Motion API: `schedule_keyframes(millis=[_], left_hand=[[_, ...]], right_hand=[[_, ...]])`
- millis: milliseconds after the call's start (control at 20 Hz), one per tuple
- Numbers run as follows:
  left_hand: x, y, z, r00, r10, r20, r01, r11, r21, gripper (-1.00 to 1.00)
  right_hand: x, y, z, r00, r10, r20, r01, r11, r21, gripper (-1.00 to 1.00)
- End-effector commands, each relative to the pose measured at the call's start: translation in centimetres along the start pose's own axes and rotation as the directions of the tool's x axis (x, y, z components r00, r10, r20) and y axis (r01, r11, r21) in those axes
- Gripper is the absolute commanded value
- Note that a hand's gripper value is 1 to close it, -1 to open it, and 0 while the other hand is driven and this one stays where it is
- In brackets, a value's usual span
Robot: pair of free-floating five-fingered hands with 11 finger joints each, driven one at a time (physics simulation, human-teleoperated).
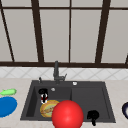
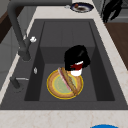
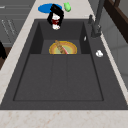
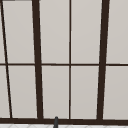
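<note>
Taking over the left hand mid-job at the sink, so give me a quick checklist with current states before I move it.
1. Left hand shut on the red-and-white cup: ok.
2. Cup clear above the plate in the basin: ok.
3. Food strip lying across the plate: ok.
4. Faucet spout away from the left hand: ok.
5. Right hand hanging out in front of the counter, apart from the cup: ok.
6. Cup's contents: cannot tell.
</note>
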Motion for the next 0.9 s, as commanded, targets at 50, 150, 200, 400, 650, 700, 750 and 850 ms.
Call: schedule_keyframes(millis=[50,150,200,400,650,700,750,850], left_hand=[[-4.9,-1.7,-0.6,0.9999,-0.008,-0.014,0.008,0.9991,0.042,1.0],[-7.1,-2.3,-0.5,0.9999,-0.004,-0.009,0.005,0.9987,0.051,1.0],[-8.2,-2.6,-0.5,1.0,-0.004,-0.008,0.005,0.9986,0.053,1.0],[-10.7,-5.2,-1.2,0.9997,-0.003,-0.022,0.004,0.9991,0.043,1.0],[-10.9,-6.3,-0.8,1.0,0.002,-0.006,-0.002,0.9997,0.025,1.0],[-11.1,-6.6,-0.8,1.0,0.006,-0.004,-0.006,0.9998,0.021,1.0],[-12.1,-6.6,-0.7,1.0,0.007,0.0,-0.007,0.9998,0.018,1.0],[-13.9,-6.7,-0.5,1.0,0.001,0.005,-0.001,0.9997,0.023,1.0]], right_hand=[[0.0,0.0,0.0,1.0,0.0,0.0,0.0,1.0,0.0,0.0],[0.0,0.0,0.0,1.0,0.0,0.0,0.0,1.0,0.0,0.0],[0.0,0.0,0.0,1.0,0.0,0.0,0.0,1.0,0.0,0.0],[0.0,0.0,0.0,1.0,0.0,0.0,0.0,1.0,0.0,0.0],[0.0,0.0,0.0,1.0,0.0,0.0,0.0,1.0,0.0,0.0],[0.0,0.0,0.0,1.0,0.0,0.0,0.0,1.0,0.0,0.0],[0.0,0.0,0.0,1.0,0.0,0.0,0.0,1.0,0.0,0.0],[0.0,0.0,0.0,1.0,0.0,0.0,0.0,1.0,0.0,0.0]])
